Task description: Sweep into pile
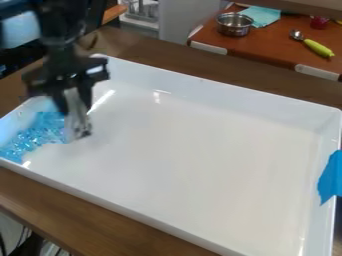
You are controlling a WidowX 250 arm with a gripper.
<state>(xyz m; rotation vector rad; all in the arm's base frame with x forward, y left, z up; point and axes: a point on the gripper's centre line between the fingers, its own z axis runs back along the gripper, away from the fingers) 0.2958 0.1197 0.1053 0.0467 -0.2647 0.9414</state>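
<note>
Camera view: a big white tray (pixel 187 150), rectangular with raised walls, takes up most of the frame and sits on a brown wooden surface (pixel 73 220).
Inside the tray: shiny blue bits (pixel 37 132), gathered at the left of the frame, running from the lower left corner of the tray up along its left wall; they lie in an uneven, glittery patch.
Pincer: black, at the upper left (pixel 75 107), hanging down over the left end of the tray and pinching a pale grey tool (pixel 80 125) between its fingers.
Tool's lower end: down inside the tray, by the right-hand edge of the blue bits; whether it touches them I can't tell.
Tray's right wall: a piece of blue tape (pixel 331 177) lies over the rim, at the right edge of the frame.
Metal pot: round and shiny (pixel 234 25), on a reddish-brown table (pixel 280 45) at the upper right; what it holds, I can't make out.
Around the pot: a teal cloth (pixel 262 16) just beside it, and a green-handled utensil (pixel 314 46) farther right.
</note>
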